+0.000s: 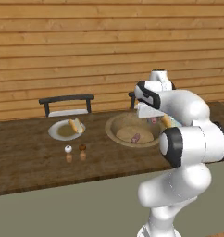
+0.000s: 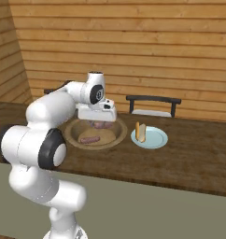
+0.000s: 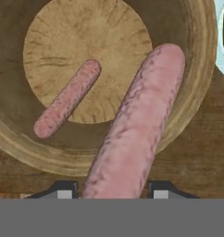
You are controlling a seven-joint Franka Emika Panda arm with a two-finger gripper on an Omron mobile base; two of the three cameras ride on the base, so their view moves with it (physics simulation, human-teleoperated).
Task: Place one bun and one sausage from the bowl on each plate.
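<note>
Mottled pink sausage; tan wood-grain bowl; golden bun on pale-blue plate; dark brown counter.

There is one bowl, and everything else counts out from it. Two sausages show: one lies on the bowl's floor, the other hangs above the bowl between the fingers of the one end effector. Two plates flank the bowl, one on one side and one on the other, each carrying a single bun. Two small shakers stand near the bowl on the counter. Two chairs stand behind the bowl.
</note>
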